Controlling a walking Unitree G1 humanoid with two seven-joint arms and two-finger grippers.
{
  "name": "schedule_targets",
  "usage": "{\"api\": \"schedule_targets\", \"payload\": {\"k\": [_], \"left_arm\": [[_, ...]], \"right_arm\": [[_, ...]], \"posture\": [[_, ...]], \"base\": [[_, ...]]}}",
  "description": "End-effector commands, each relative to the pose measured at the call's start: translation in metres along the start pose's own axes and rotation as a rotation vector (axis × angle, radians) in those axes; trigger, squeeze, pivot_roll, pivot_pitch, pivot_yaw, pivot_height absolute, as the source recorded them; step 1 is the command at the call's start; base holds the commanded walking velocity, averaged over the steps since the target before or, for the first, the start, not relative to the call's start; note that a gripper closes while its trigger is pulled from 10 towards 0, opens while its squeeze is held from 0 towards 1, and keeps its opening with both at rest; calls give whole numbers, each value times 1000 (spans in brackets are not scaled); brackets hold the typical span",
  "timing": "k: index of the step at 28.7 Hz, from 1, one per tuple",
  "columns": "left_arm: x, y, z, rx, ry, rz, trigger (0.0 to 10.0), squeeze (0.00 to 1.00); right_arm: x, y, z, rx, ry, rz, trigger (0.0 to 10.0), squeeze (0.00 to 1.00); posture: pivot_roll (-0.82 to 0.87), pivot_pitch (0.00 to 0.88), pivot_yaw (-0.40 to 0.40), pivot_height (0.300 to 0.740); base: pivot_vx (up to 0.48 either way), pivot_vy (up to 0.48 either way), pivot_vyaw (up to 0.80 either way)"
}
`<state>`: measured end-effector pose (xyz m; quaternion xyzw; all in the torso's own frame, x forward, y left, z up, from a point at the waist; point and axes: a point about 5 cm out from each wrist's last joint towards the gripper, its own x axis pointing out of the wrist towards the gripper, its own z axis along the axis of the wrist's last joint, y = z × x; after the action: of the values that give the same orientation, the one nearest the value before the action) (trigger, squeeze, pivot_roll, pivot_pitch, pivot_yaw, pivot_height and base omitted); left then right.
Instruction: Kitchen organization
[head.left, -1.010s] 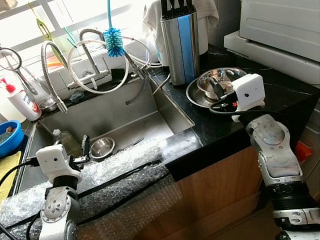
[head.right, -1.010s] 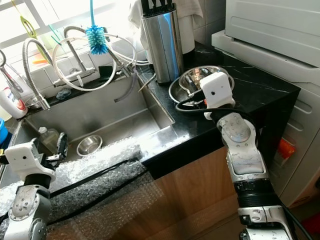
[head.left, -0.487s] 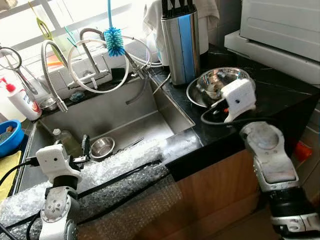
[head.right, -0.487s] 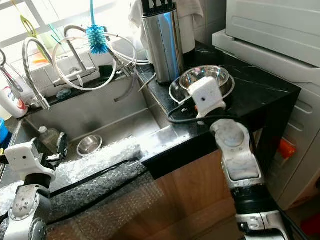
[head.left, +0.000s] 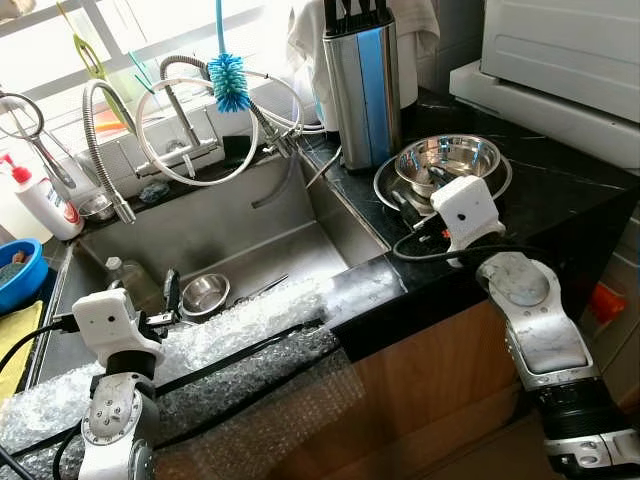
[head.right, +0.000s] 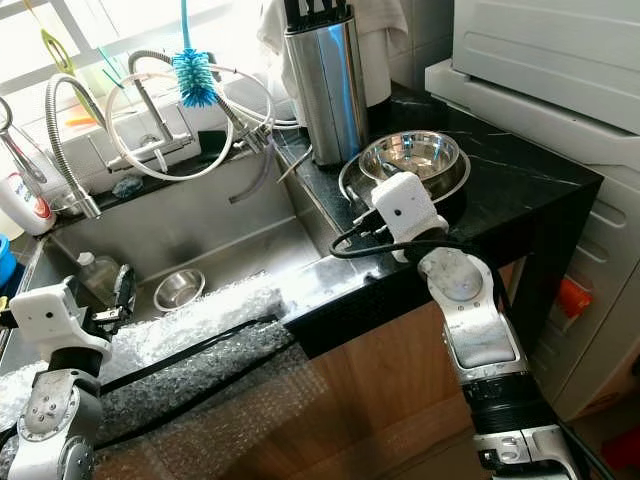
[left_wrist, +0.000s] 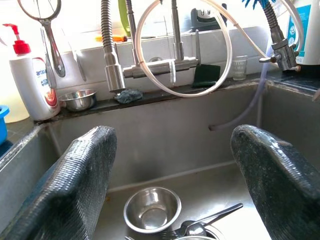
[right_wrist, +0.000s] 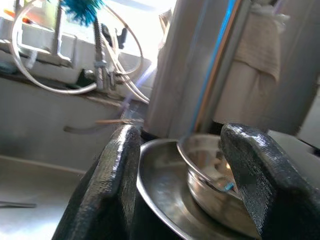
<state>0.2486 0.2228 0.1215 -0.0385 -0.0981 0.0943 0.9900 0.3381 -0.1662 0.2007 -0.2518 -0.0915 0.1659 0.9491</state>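
Observation:
A steel bowl (head.left: 448, 160) sits in a wide steel plate (head.left: 385, 190) on the black counter, beside a knife block (head.left: 360, 85). My right gripper (head.left: 415, 195) hovers at the plate's near left rim. It is open, and in the right wrist view its fingers (right_wrist: 117, 170) stand either side of the rim with the bowl (right_wrist: 210, 170) ahead. My left gripper (head.left: 172, 295) hangs open over the sink's front edge. A small steel bowl (left_wrist: 152, 209) lies on the sink floor ahead of it, with cutlery beside it.
Bubble wrap (head.left: 230, 330) covers the sink's front edge. Spring faucets (head.left: 100, 140) and a hose loop stand behind the sink, with a blue bottle brush (head.left: 228, 85) hanging above. A soap bottle (head.left: 42, 200) and blue bowl (head.left: 18, 272) are at left, a white appliance (head.left: 560, 50) at right.
My right gripper has drawn back from above the steel bowl, moving left and toward me to the plate's near rim. The left arm has not moved.

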Motion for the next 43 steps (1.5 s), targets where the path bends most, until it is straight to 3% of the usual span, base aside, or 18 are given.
{"api": "schedule_targets", "payload": {"k": [1, 11, 12, 13, 14, 19, 21, 28, 29, 36, 39, 43], "left_arm": [[2, 4, -3, 26, 23, 4, 10000, 0], [2, 3, -3, 30, 23, -7, 10000, 0], [2, 3, -3, 30, 23, -7, 10000, 0], [2, 3, -3, 30, 23, -7, 10000, 0], [2, 3, -3, 31, 23, -8, 10000, 0], [2, 3, -3, 31, 23, -10, 10000, 0], [2, 3, -3, 31, 22, -12, 10000, 0], [3, 2, -2, 28, 20, -14, 10000, 0], [3, 2, -2, 27, 20, -11, 10000, 0], [3, 1, -3, 26, 23, -9, 10000, 0], [4, 0, -4, 27, 26, -8, 10000, 0], [5, 0, -4, 27, 25, -6, 10000, 0]], "right_arm": [[3, 3, 0, 6, 14, 5, 10000, 0], [3, 5, -8, 1, 57, -18, 10000, 0], [3, 4, -9, 1, 62, -26, 4510, 0], [3, 3, -10, 3, 68, -32, 4510, 0], [3, 2, -10, 1, 73, -40, 2863, 0], [4, -5, -15, 3, 105, -89, 2471, 0], [3, -5, -15, 2, 104, -90, 0, 0], [4, -4, -14, 2, 93, -93, 0, 0], [4, -4, -12, 1, 84, -90, 1098, 0], [4, -4, -11, -1, 78, -86, 588, 0], [4, -5, -12, -5, 81, -88, 2510, 0], [4, -6, -12, -6, 79, -95, 2627, 0]], "posture": [[-143, 0, 236, 740], [-145, 0, 238, 740], [-146, 0, 238, 740], [-146, 0, 238, 740], [-145, 0, 238, 740], [-145, 0, 239, 740], [-147, 0, 240, 740], [-148, 0, 239, 740], [-147, 0, 239, 740], [-148, 0, 239, 740], [-146, 0, 237, 740], [-146, 0, 238, 740]], "base": [[0, 0, 0], [0, 0, 0], [0, 0, 0], [0, 0, 0], [0, 0, 0], [0, 0, 0], [0, 0, 0], [0, 0, 0], [0, 0, 0], [0, 0, 0], [0, 0, 0], [0, 0, 0]]}}
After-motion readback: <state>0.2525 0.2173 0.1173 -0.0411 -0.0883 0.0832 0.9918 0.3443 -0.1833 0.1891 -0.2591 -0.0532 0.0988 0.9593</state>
